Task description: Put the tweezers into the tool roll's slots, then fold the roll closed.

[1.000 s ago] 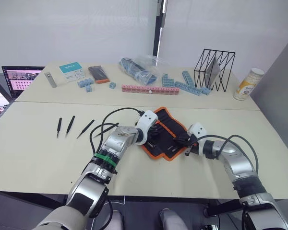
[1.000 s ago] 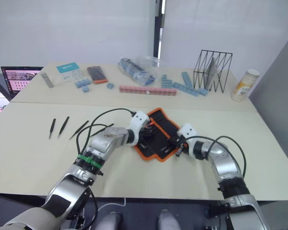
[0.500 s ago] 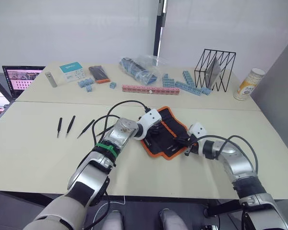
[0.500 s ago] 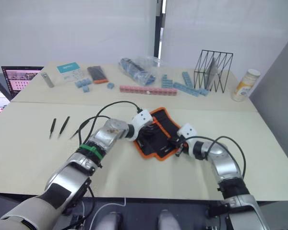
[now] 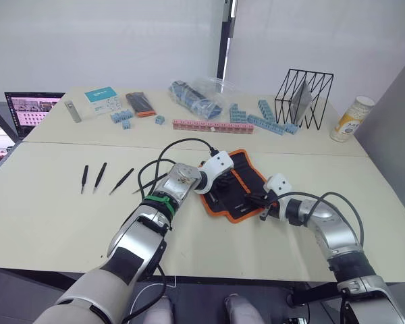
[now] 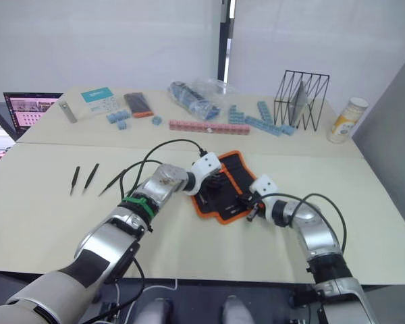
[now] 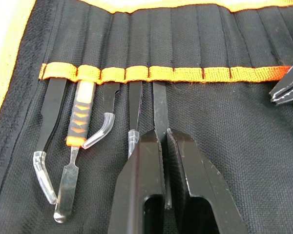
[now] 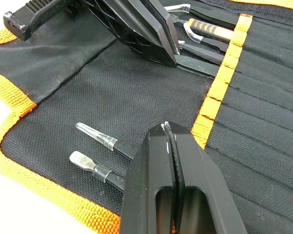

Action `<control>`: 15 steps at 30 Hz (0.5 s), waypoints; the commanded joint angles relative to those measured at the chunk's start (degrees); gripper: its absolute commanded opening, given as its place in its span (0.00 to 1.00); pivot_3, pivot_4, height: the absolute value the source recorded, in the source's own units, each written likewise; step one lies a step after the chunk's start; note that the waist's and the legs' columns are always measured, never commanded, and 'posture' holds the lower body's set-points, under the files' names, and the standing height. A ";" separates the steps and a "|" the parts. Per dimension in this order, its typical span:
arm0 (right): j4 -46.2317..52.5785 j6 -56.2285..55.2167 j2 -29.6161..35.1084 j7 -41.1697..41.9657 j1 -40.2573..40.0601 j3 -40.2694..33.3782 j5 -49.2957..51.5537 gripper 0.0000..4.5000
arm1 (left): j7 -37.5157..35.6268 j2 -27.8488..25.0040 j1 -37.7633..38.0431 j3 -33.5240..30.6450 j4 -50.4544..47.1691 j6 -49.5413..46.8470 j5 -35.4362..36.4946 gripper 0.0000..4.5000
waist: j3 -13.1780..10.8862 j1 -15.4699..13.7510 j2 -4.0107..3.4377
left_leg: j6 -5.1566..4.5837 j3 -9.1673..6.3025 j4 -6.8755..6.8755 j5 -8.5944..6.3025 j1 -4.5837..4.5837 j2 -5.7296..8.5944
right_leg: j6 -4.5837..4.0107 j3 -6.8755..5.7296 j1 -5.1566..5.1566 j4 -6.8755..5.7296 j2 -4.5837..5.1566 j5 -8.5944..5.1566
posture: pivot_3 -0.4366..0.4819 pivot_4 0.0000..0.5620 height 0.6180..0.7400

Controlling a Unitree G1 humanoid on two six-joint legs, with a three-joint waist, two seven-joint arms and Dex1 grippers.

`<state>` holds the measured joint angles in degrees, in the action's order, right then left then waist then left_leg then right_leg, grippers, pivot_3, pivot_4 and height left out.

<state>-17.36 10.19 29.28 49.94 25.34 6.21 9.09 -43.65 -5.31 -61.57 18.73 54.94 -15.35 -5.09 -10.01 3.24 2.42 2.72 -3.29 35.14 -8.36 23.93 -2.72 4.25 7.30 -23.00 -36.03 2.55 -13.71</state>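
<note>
Left gripper (image 7: 164, 139) pinches slim black tweezers (image 7: 159, 105) in woven-fabric slots (image 7: 151, 73).

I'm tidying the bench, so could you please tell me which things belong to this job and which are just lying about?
Belonging to the job:
tool roll
slots
tweezer in the left hand
loose tweezers

Just lying about:
wire rack
can
blue blocks
pink block strip
plastic bag
laptop
</note>
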 commanded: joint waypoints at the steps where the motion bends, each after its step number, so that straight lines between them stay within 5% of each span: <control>1: -2.46 1.26 -0.28 -0.13 -1.63 1.42 -1.86 0.01 | 0.11 0.05 -1.71 0.63 -3.44 -2.05 -2.01 0.00 | 0.00 0.14 0.00 | 0.00 0.00 -0.01 0.00 0.01 0.00 | 0.01 0.00 -0.01 -0.01 0.00 0.00 | 0.48 0.27 1.00; 15: -0.86 1.85 -0.19 -0.81 -2.63 0.83 -1.75 0.01 | 4.99 4.36 -4.89 0.99 1.17 2.17 -6.35 0.00 | 0.00 0.59 0.00 | -0.01 -0.05 -0.12 0.01 0.18 0.02 | 0.07 -0.01 -0.16 0.01 0.00 0.03 | 0.48 0.27 1.00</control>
<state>-16.39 10.19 28.58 49.41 24.49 6.00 9.09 -39.69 -1.54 -64.48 19.90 56.66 -14.88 -11.06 -10.01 3.84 2.42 2.71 -3.34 35.03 -8.35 24.12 -2.69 4.31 7.30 -23.16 -36.01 2.55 -13.68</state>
